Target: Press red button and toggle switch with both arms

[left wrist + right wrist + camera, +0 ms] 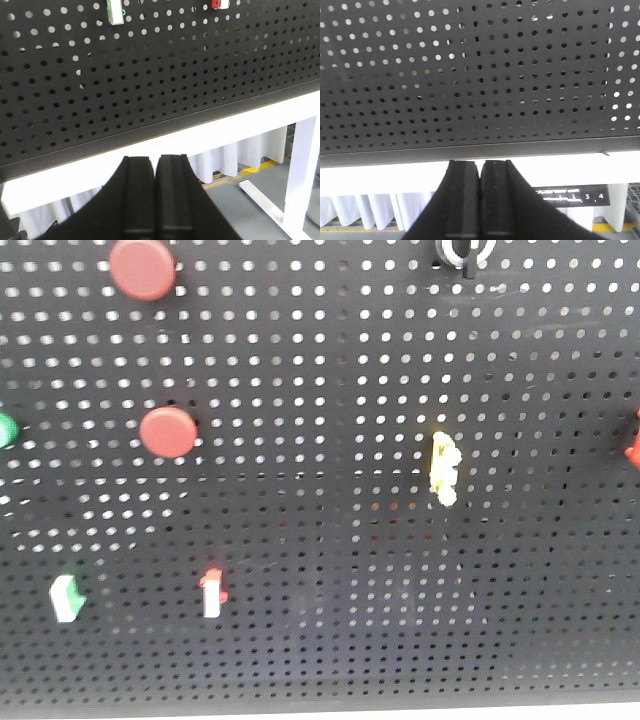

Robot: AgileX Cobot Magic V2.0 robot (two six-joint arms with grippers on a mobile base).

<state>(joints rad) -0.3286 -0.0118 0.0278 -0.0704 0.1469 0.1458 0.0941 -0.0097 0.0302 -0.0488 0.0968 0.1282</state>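
In the front view a black pegboard (330,570) fills the frame. The larger red button (143,268) sits at its top left. The toggle switch (463,252), a silvery ring with a dark lever, sits at the top edge right of centre, partly cut off. Neither gripper shows in the front view. My left gripper (155,161) is shut and empty, below the pegboard's lower edge (150,125). My right gripper (480,164) is shut and empty, just under the pegboard's lower edge (480,147).
A smaller red button (168,432), a green button (6,429) at the left edge, a yellow knobbly piece (443,469), a white switch with green tip (67,598) and one with red tip (213,592) are on the board. A white table frame (300,170) stands below.
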